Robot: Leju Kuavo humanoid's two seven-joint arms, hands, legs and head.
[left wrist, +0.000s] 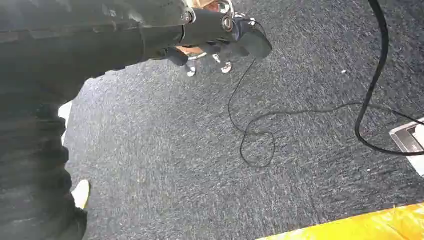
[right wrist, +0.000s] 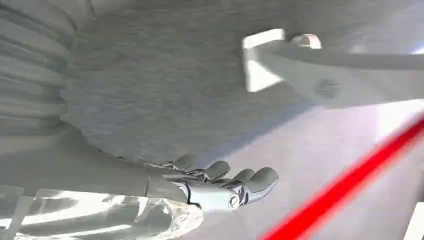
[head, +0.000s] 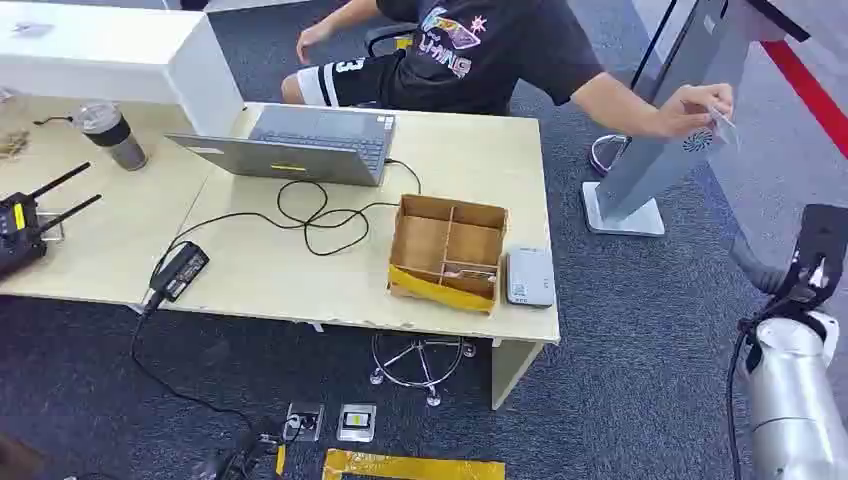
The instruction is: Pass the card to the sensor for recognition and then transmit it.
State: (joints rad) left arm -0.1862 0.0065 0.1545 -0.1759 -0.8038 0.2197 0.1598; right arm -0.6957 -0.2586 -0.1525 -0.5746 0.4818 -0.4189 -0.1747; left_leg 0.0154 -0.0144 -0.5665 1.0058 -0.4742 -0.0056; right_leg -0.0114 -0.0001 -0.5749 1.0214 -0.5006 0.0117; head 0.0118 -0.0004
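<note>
While a person (head: 470, 50) in a dark printed shirt leans out from behind the desk (head: 300, 270), their hand (head: 690, 108) holds the card (head: 724, 128) up against the grey kiosk (head: 660, 140) standing on the carpet at about two o'clock from the desk. The card is pinched in that hand, touching or just off the kiosk's slanted face; I cannot tell which.

The robot's right arm (head: 795, 390) rises at the four o'clock corner of the head view. Seen from the wrist, the right hand (right wrist: 220, 185) is released, its fingers (right wrist: 262, 178) stretched out together with nothing in them, hanging over the carpet with the kiosk's base well apart from it.

The left hand (left wrist: 220, 30) hangs over the carpet, fingers open and grasping nothing that I can see.

On the desk sit an open laptop (head: 310, 145) at eleven o'clock, a divided cardboard box (head: 448, 250) near the front edge, and a small white reader (head: 529, 276) just beside the box at its three o'clock. A black cable (head: 310, 215) loops between laptop and box.
</note>
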